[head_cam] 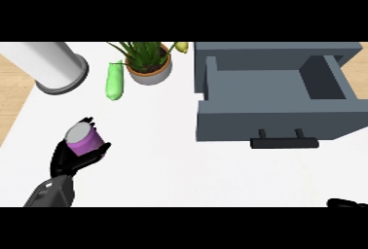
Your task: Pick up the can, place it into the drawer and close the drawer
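Your purple can (84, 139) sits at the left of the white counter (165, 165), upright with its grey lid facing up, well apart from the drawer. Your left hand (72, 158) holds it: the black fingers curl up around the can's sides from below and behind, and the grey forearm runs down to the lower left edge. Whether the can rests on the counter or is lifted off it you cannot tell from this view. Over on the right, the grey drawer (277, 102) stands pulled open, its inside bare, with a black handle (284, 142) on its front. Behind the can lie a green bottle (114, 82), a potted plant (149, 62) just beside it, and a white cylinder (50, 65) at the far left. Your right hand (346, 203) barely shows at the lower right edge; you cannot tell how its fingers stand.
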Action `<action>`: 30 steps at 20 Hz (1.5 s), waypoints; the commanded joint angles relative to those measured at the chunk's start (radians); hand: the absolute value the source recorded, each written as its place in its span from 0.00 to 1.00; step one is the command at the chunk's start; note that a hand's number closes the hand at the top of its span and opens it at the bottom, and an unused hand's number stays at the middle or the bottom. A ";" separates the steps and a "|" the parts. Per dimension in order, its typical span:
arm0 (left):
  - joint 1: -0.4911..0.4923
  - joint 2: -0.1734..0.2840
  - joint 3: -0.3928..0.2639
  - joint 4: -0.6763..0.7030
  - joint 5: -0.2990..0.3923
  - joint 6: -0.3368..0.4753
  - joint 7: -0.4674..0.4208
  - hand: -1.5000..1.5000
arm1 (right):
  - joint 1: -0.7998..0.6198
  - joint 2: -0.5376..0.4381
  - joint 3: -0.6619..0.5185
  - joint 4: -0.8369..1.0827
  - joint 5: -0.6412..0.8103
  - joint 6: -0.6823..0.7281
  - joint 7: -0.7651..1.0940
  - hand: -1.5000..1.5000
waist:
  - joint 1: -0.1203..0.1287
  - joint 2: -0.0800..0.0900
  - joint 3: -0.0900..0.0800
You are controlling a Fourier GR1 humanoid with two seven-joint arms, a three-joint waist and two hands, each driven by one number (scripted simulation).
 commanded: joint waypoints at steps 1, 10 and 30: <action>-0.044 0.007 -0.007 0.083 0.001 -0.076 -0.053 1.00 | 0.013 0.020 0.033 -0.064 0.010 -0.009 0.038 0.00 | -0.004 0.001 -0.001; -0.146 -0.076 -0.037 0.101 -0.003 -0.018 -0.047 1.00 | 0.027 0.038 0.034 -0.015 0.069 0.003 -0.047 0.00 | -0.002 0.001 0.000; -0.408 -0.234 -0.221 -0.171 0.052 0.180 0.265 1.00 | -0.062 -0.018 -0.026 -0.029 0.056 -0.036 0.058 0.00 | 0.015 -0.010 0.001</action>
